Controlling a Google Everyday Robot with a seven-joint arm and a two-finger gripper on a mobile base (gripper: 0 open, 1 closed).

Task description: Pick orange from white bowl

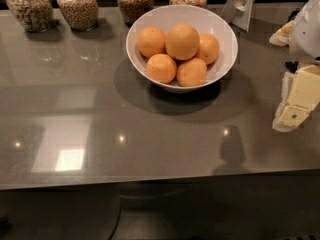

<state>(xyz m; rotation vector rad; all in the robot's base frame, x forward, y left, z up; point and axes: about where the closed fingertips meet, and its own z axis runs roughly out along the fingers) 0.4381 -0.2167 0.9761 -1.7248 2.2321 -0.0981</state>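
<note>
The white bowl stands on the grey counter, right of centre toward the back. It holds five oranges. The orange, the largest, sits on top in the middle, with smaller ones around and below it. My gripper is at the right edge of the view, cream-coloured and pointing down. It hangs over the counter to the right of the bowl and a little nearer, well apart from it. It holds nothing that I can see.
Several grain-filled glass jars line the counter's back edge left of the bowl. A white stand is behind the bowl at the right. The counter's front edge runs across the lower view.
</note>
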